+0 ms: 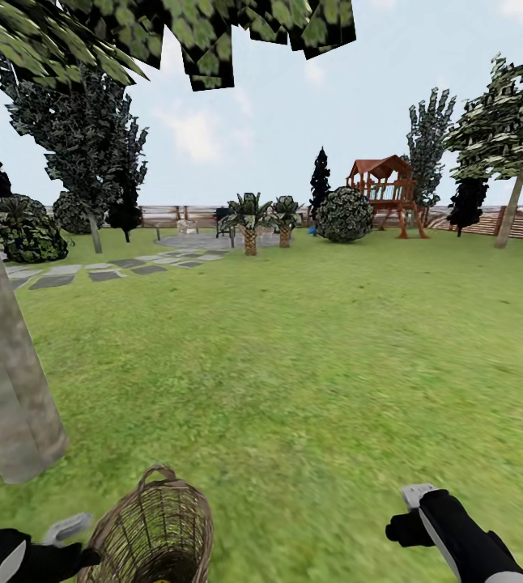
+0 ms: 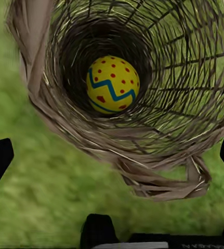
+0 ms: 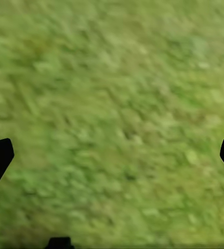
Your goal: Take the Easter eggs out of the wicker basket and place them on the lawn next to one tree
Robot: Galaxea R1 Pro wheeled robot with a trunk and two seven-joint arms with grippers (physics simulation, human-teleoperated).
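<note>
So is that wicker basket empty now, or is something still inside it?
Not empty. The left wrist view looks into the wicker basket and shows one Easter egg, yellow with a blue zigzag and red dots, at its bottom. Whether others hide beneath it, I cannot tell.

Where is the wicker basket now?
In the head view the wicker basket is on the lawn at bottom left, right of the grey tree trunk, beside the left gripper.

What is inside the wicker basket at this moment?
One Easter egg lies deep inside the wicker basket. The weave and the dark bottom may hide others; I cannot tell.
</note>
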